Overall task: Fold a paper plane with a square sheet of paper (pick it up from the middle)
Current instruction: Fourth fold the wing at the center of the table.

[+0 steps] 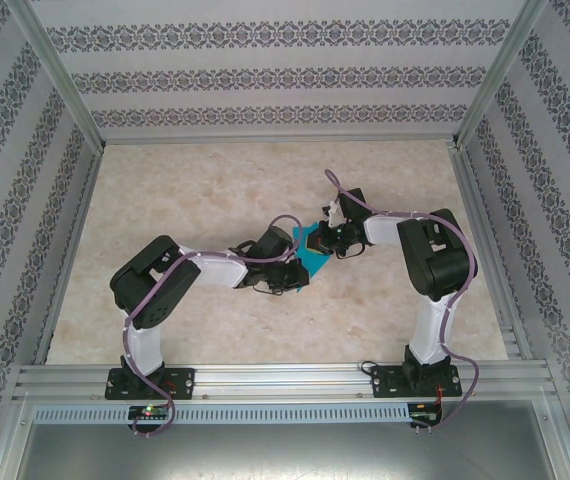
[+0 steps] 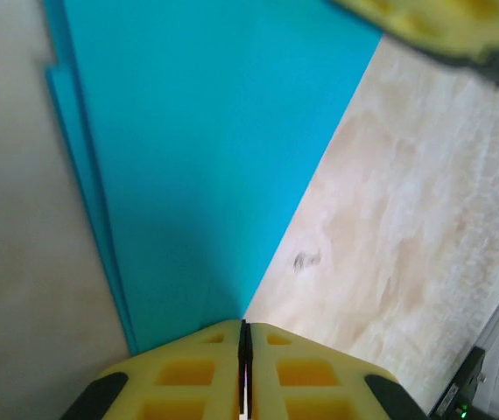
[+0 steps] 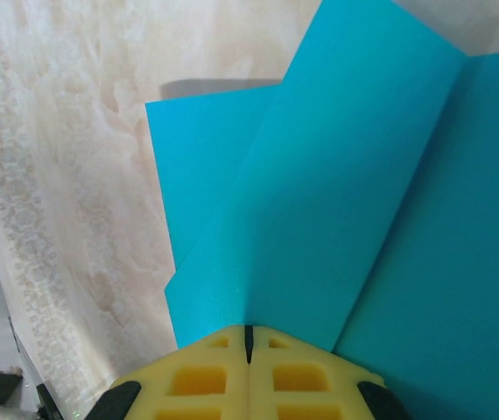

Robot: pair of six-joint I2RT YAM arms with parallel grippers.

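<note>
The square sheet of paper (image 1: 314, 262), teal-blue and folded into layers, sits at the middle of the table between my two grippers. My left gripper (image 1: 299, 270) meets it from the left and my right gripper (image 1: 328, 244) from the right. In the left wrist view the paper (image 2: 206, 157) fans upward from the tips of my left gripper (image 2: 243, 327), whose yellow jaws are closing on its corner. One yellow finger of the other arm (image 2: 442, 22) shows at the top right. Creased, overlapping layers of paper (image 3: 337, 192) rise from my right gripper (image 3: 249, 332), shut on the paper's lower edge.
The table (image 1: 215, 190) has a beige marbled top. Aluminium rails (image 1: 285, 380) run along its near edge and sides, and patterned walls (image 1: 265, 75) enclose the back and flanks. Purple cables loop along both arms.
</note>
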